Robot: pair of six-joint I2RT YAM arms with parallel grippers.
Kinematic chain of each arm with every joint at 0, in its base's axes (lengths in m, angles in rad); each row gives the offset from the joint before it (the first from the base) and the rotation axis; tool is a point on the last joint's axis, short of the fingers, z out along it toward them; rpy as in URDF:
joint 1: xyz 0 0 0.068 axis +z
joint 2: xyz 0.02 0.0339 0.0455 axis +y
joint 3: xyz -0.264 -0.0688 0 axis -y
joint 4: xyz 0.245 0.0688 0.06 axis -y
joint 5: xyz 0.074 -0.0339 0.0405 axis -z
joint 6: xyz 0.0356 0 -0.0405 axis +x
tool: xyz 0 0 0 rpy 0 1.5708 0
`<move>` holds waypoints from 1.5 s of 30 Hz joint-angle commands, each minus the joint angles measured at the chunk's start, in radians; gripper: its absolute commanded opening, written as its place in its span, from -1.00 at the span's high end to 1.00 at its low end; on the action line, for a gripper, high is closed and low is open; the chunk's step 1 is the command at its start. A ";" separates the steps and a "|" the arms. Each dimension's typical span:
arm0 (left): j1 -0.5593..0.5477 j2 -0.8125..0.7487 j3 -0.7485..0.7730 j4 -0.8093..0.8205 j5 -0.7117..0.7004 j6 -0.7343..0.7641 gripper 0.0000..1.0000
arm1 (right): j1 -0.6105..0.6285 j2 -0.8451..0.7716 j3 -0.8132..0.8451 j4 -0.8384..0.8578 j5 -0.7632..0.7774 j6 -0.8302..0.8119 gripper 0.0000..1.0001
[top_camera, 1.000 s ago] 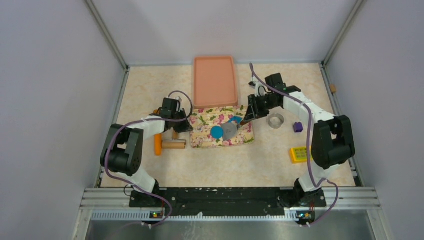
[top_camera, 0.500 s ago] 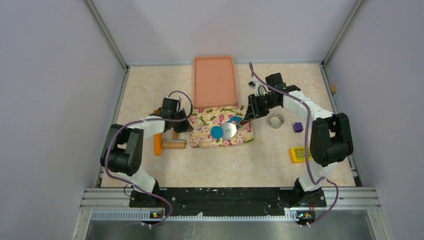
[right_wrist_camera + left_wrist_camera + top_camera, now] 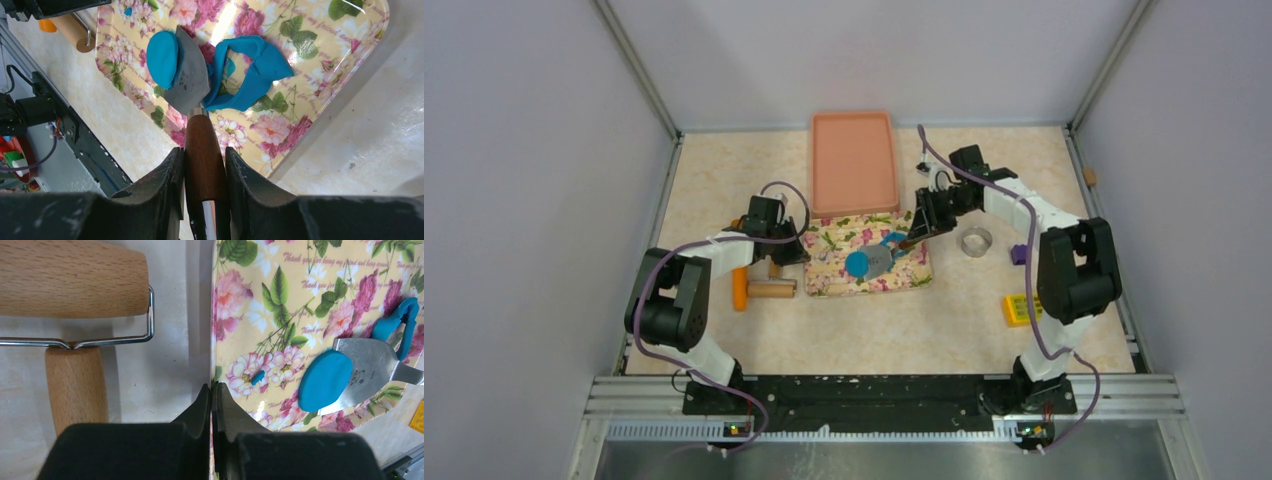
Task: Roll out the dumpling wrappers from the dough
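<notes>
A round blue dumpling wrapper (image 3: 856, 264) lies on the floral tray (image 3: 829, 275), its right edge resting on the metal blade of a spatula (image 3: 881, 261). It also shows in the right wrist view (image 3: 162, 59) and the left wrist view (image 3: 325, 380). The ragged blue dough scrap (image 3: 252, 70) with a hole lies just behind the blade (image 3: 190, 82). My right gripper (image 3: 202, 160) is shut on the spatula's wooden handle (image 3: 200, 145). My left gripper (image 3: 214, 389) is shut on the tray's left edge (image 3: 215, 340).
A wooden roller and a separate orange tool lie left of the tray. A pink tray (image 3: 854, 205) stands behind. A metal ring cutter (image 3: 975, 241), a purple block (image 3: 1020, 254) and a yellow brick (image 3: 1022, 309) lie to the right.
The spatula blade has slid left, under the edge of the round wrapper. The right arm has shifted slightly left. The left arm has not moved.
</notes>
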 commanded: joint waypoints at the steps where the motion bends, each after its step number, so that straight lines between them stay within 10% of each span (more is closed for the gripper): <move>1: 0.004 0.009 -0.016 0.035 -0.022 0.011 1.00 | 0.019 0.048 -0.027 0.030 0.136 -0.066 1.00; 45: 0.032 0.006 0.012 0.026 -0.018 0.038 1.00 | -0.062 0.006 -0.026 0.229 -0.356 0.054 1.00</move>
